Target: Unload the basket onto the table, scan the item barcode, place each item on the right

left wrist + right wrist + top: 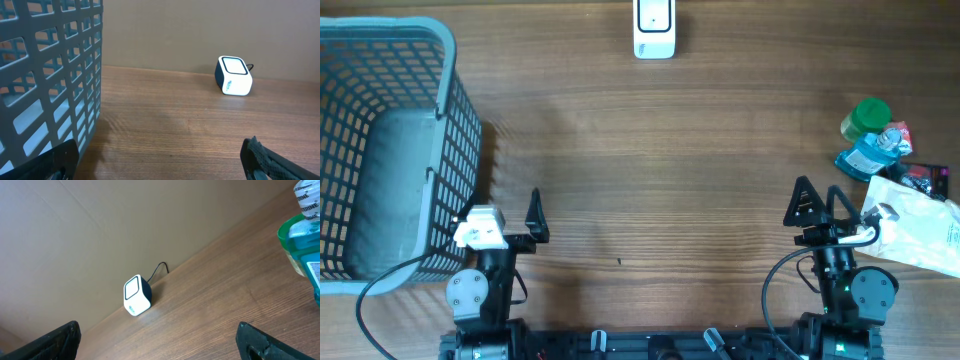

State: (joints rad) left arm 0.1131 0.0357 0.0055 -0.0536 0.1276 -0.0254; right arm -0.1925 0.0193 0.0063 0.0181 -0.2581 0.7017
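The white barcode scanner (654, 30) stands at the table's far edge, its window facing up; it also shows in the left wrist view (234, 76) and the right wrist view (137, 296). Items lie in a cluster at the right: a blue mouthwash bottle (868, 158) (302, 245), a green-lidded container (866, 118), a small red packet (898, 133) and a white pouch (920, 225). My left gripper (505, 220) (160, 162) is open and empty beside the basket. My right gripper (825, 208) (159, 342) is open and empty, just left of the pouch.
A large grey-blue plastic basket (455, 110) (55, 75) fills the left side, its wall close to my left gripper. Bare wooden tabletop (660, 190) stretches between both arms and the scanner. A cable (159, 269) runs from the scanner's back.
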